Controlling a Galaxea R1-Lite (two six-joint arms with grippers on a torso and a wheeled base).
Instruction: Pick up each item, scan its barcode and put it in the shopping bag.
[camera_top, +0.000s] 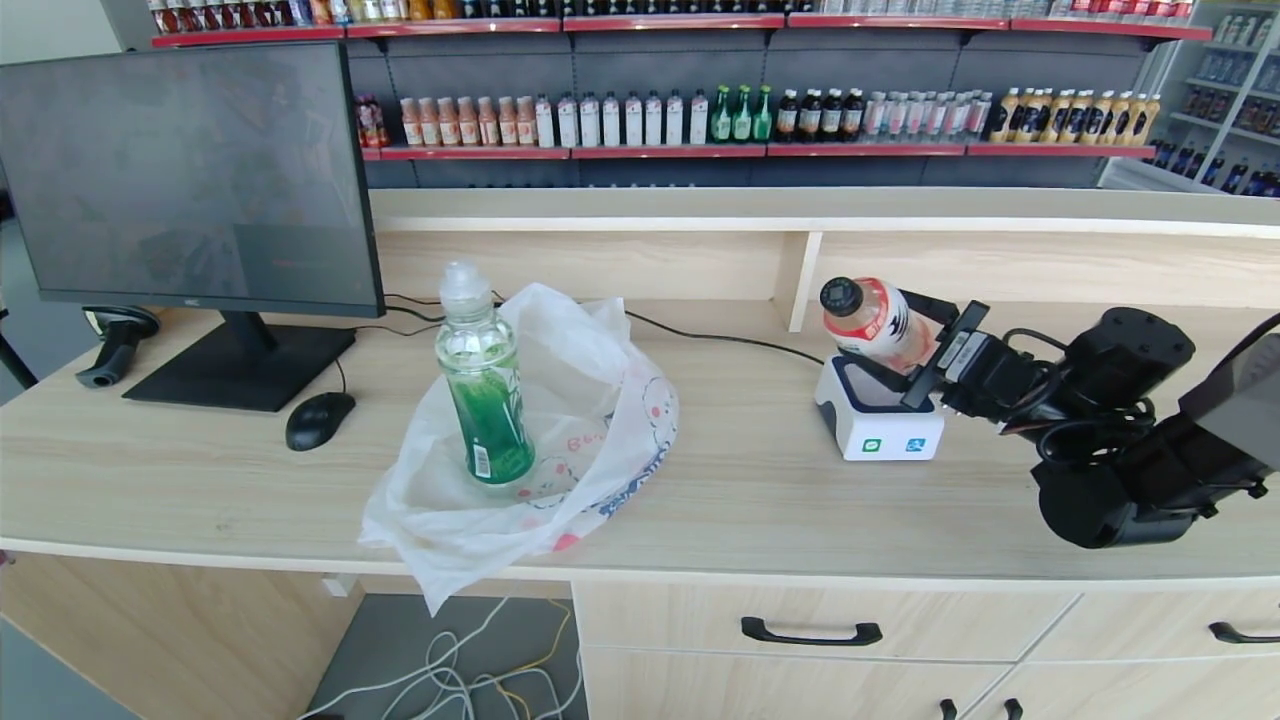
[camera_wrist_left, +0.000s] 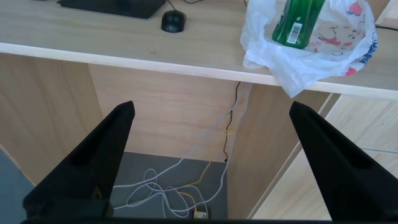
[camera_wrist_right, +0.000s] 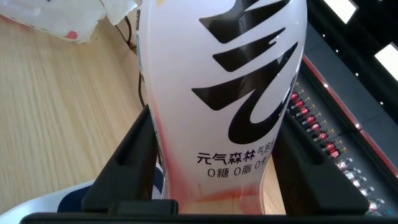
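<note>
My right gripper is shut on a pink-and-white drink bottle with a black cap, held tilted just above the white barcode scanner box on the counter. The bottle's white label with black strokes sits between the right gripper's fingers. A white plastic shopping bag lies open at the counter's middle, with a green bottle standing upright in it. My left gripper is open, held in front of the counter at about table-top height, with the bag and green bottle ahead of it.
A monitor on a black stand, a mouse and a handheld scanner occupy the counter's left. A black cable runs behind the bag. Drawers sit below the counter; loose cables hang under it.
</note>
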